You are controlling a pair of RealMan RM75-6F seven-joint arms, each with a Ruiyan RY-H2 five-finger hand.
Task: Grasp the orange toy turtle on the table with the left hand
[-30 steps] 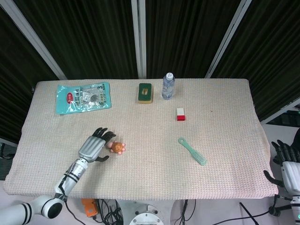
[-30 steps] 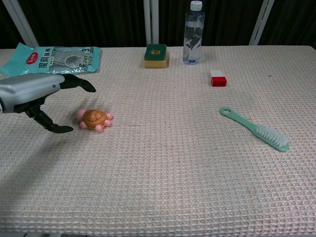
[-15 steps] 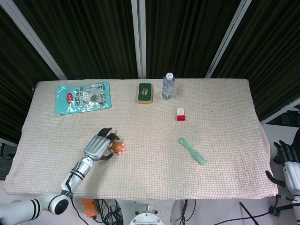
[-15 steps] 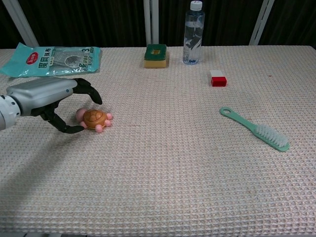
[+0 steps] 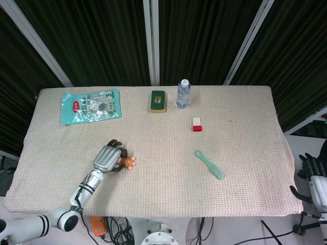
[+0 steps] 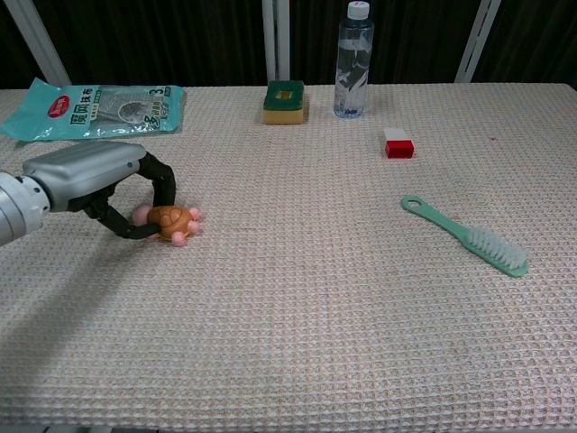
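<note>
Left hand (image 6: pixel 95 180) has finally closed up on the orange toy turtle (image 6: pixel 171 221), black fingers (image 6: pixel 162 183) curling over its shell from above and behind while the thumb hooks in underneath. Half a second back those fingers were still spread with a gap around the toy, and a second back the hand was off to the side and not touching it at all. The turtle has tipped a little since then, pink feet poking out toward the middle of the table (image 6: pixel 297 343); from the head view it sits in the near-left part of the cloth, mostly in view past the fingers (image 5: pixel 108 157). Whether it's lifted off the cloth or still resting on it, can't tell.

Right hand (image 5: pixel 312 171) hangs off the table's right edge, holding nothing, fingers loosely apart.

Nothing else has budged. Clear water bottle (image 6: pixel 352 61) stands upright at the far edge, contents hard to make out. Just left of it sits the green and yellow sponge (image 6: pixel 285 100). Teal packet (image 6: pixel 95 106) lies flat in the far-left corner with some silvery items inside. Red and white block (image 6: pixel 398 143) and green brush (image 6: pixel 467 236) lie over on the right.
</note>
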